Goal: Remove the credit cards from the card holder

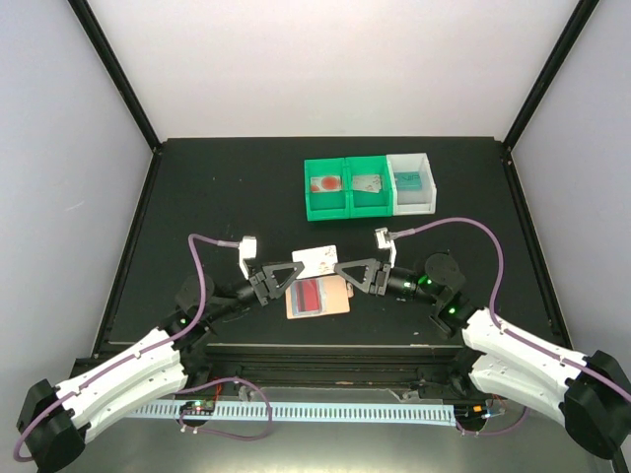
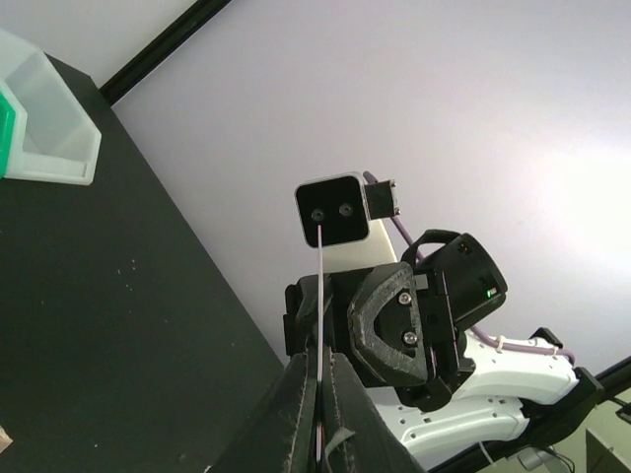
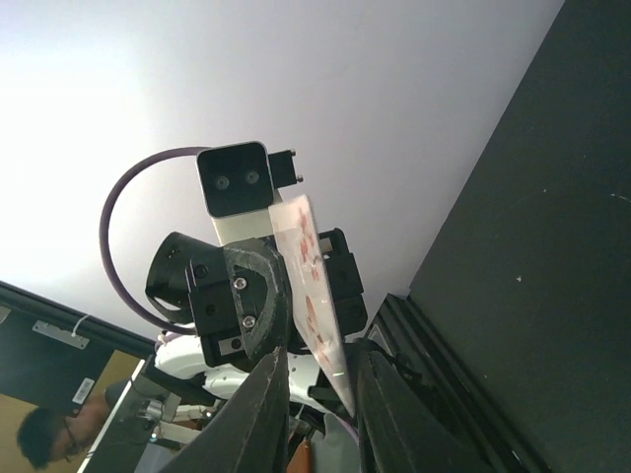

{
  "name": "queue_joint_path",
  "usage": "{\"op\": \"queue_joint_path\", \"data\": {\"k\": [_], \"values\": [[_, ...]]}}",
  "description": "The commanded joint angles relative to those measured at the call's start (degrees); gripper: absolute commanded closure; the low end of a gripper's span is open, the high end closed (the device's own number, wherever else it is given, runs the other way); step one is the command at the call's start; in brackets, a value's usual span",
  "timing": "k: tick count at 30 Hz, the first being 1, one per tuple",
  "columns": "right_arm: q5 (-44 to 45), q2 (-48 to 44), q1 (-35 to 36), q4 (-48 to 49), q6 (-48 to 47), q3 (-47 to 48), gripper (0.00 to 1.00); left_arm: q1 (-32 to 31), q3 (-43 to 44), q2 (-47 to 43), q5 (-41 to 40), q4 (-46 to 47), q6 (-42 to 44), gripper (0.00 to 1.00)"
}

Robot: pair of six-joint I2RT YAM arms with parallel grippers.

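Observation:
The peach card holder (image 1: 317, 298) lies open on the black table between the two arms, with a red card showing in its pocket. Above it a pale credit card (image 1: 315, 259) with red blotches is held in the air. My left gripper (image 1: 296, 268) is shut on the card's left end. In the left wrist view the card (image 2: 321, 286) shows edge-on, a thin white line pinched in the left gripper (image 2: 322, 372). My right gripper (image 1: 338, 270) stands at the card's right end. In the right wrist view the blotched card (image 3: 312, 286) sits between that gripper's (image 3: 322, 357) fingers, which stand apart around it.
Two green bins (image 1: 324, 204) (image 1: 369, 203) and a white bin (image 1: 413, 203) stand in a row at the back of the table. They hold a red-blotched card, a silver one and a teal one. The white bin (image 2: 54, 138) also shows in the left wrist view.

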Motion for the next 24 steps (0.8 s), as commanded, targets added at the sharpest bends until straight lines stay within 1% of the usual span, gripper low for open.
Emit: {"op": "queue_joint_path", "data": {"k": [1, 7, 12, 18, 20, 22, 24], "values": [[-0.5, 0.6, 0.5, 2.4, 0.4, -0.3, 0.78, 0.3, -0.2, -0.8, -1.3, 3.5, -1.2, 0.99], [-0.7, 2.0, 0.9, 2.8, 0.5, 0.3, 0.78, 0.3, -0.5, -0.6, -1.0, 5.0, -2.1, 0.98], [-0.7, 2.6, 1.1, 5.1, 0.9, 0.1, 0.85, 0.3, -0.6, -0.5, -0.4, 5.1, -2.4, 0.98], [-0.1, 2.2, 1.2, 5.8, 1.0, 0.2, 0.84, 0.3, -0.7, -0.5, 0.2, 4.8, -2.6, 0.98], [-0.2, 2.0, 1.1, 6.6, 1.0, 0.2, 0.90, 0.3, -0.7, -0.5, 0.3, 4.5, -2.5, 0.99], [-0.2, 1.9, 1.2, 7.1, 1.0, 0.1, 0.98, 0.3, -0.7, -0.4, 0.2, 4.2, -2.4, 0.98], [0.7, 1.5, 1.2, 6.7, 1.0, 0.0, 0.99, 0.3, -0.7, -0.5, 0.0, 3.6, -2.3, 0.98]]}}
